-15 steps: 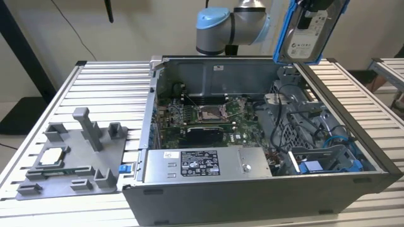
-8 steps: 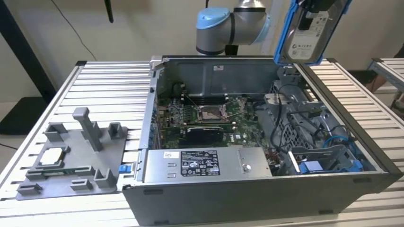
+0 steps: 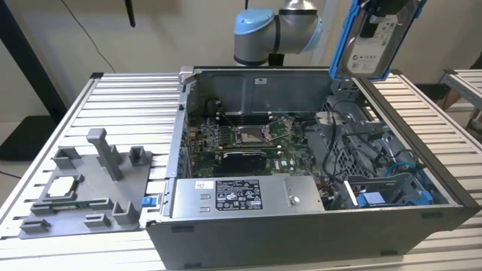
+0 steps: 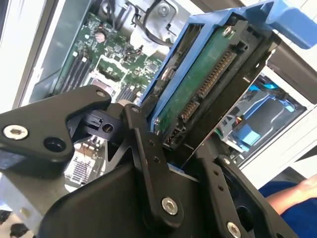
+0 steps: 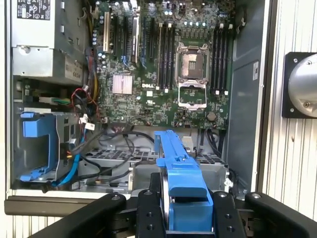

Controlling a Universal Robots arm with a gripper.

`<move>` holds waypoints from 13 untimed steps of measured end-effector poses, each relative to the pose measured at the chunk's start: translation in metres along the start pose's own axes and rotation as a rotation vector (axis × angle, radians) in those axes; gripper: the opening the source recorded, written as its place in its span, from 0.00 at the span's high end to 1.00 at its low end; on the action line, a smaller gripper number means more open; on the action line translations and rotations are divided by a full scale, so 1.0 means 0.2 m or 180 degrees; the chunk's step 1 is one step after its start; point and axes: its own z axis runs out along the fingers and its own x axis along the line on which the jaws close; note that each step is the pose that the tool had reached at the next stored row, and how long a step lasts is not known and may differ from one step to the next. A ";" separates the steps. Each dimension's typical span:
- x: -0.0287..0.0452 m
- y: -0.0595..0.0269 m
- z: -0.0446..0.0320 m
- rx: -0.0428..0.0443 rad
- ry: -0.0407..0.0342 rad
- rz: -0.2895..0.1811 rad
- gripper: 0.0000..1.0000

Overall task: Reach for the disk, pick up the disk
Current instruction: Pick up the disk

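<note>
With the tool (image 4: 171, 144) clamped on the disk (image 3: 373, 39) above the case (image 3: 316, 226), keep grip firm and disk clear of cables.

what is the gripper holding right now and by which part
The gripper is shut on the disk, clamping its flat faces near one end; the disk hangs above the open computer case.

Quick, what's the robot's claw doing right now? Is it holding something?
End effector: closed on the disk, holding it up above the open computer case.
</note>
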 end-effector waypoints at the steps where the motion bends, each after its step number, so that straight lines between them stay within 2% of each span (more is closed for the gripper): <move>1: 0.012 0.000 -0.004 0.0001 -0.0001 0.0000 1.00; 5: 0.052 0.001 -0.006 0.0013 -0.0011 0.0000 1.00; 9: 0.093 0.002 -0.007 0.0036 -0.0034 -0.0001 1.00; 13: 0.142 0.003 -0.008 0.0040 -0.0036 -0.0001 1.00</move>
